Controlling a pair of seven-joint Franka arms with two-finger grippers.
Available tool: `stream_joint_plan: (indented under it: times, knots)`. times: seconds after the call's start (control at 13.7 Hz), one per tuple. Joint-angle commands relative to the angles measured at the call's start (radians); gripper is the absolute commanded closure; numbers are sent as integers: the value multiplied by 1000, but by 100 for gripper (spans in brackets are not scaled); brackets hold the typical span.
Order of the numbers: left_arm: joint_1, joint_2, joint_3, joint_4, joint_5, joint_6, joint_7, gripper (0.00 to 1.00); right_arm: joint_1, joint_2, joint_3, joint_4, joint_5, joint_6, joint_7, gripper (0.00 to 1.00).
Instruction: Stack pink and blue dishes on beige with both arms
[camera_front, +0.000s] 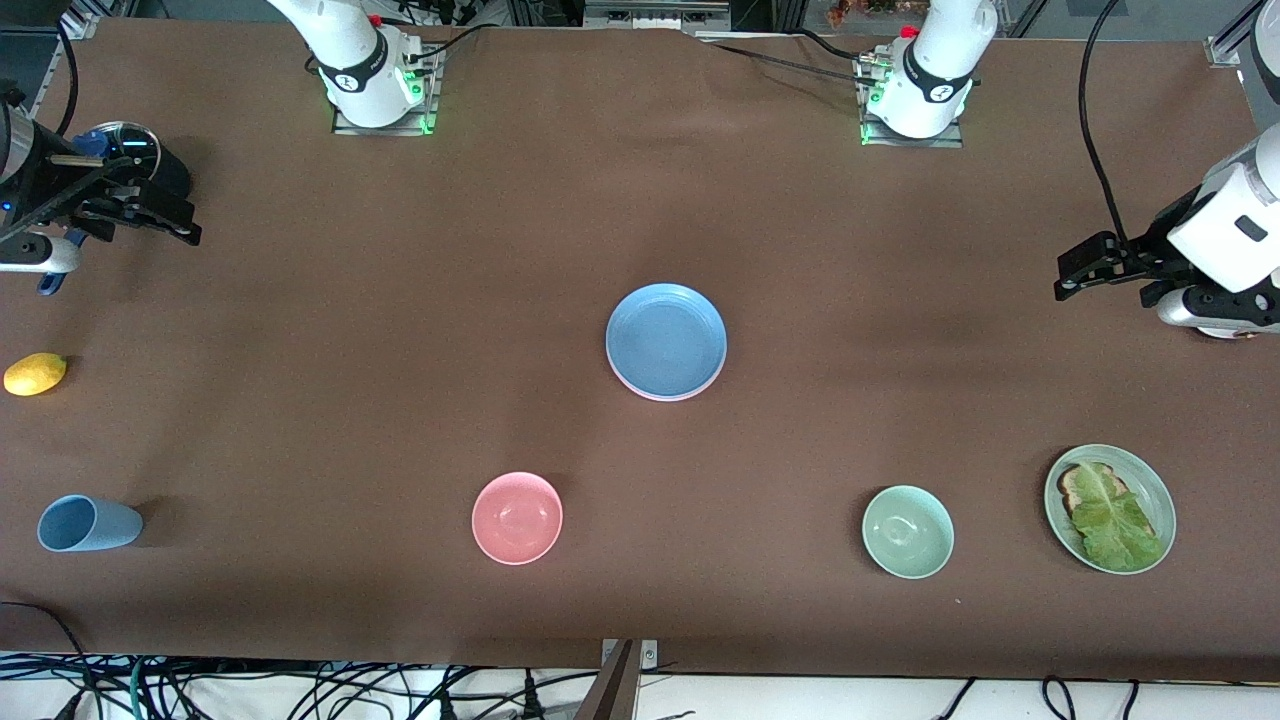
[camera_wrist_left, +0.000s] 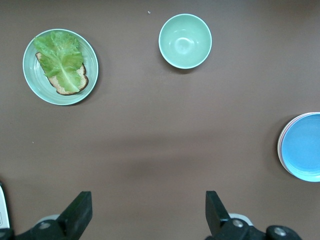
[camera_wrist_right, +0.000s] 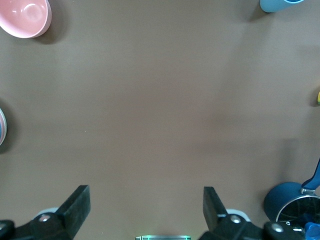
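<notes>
Odds and ends on the brown surface (camera_front: 300, 400)

A pink bowl (camera_front: 517, 518) and a green bowl (camera_front: 908, 532) sit near the front camera; a green plate (camera_front: 1152, 485) with toast (camera_front: 1074, 486) and lettuce (camera_front: 1115, 522) lies toward the left arm's end; a lemon (camera_front: 35, 374) and a tipped blue cup (camera_front: 88, 524) lie toward the right arm's end.

Under the blue plate (camera_front: 666, 340) only a thin pale rim of the stack (camera_front: 655, 394) shows, so I cannot tell which plates lie below it or how many. In the left wrist view this plate is cut by the picture's edge, and in the right wrist view only a sliver remains. The pink bowl (camera_wrist_right: 25, 17) and the blue cup (camera_wrist_right: 280, 5) are cut off there too. The slice of bread (camera_front: 1085, 487) is mostly covered by the lettuce leaf (camera_front: 1115, 520). Both arms leave the front view at its sides, so their wrists are half seen.
</notes>
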Motion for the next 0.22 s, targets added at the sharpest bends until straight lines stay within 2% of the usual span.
stream_joint_plan:
  times: [0.0, 0.15]
  knots:
    - [3, 11, -3, 24, -13, -3, 0, 0, -16, -43, 17, -45, -17, 21, 5, 0]
    - [3, 11, -1, 24, -13, -3, 0, 0, -14, -46, 16, -46, -15, 19, 5, 0]
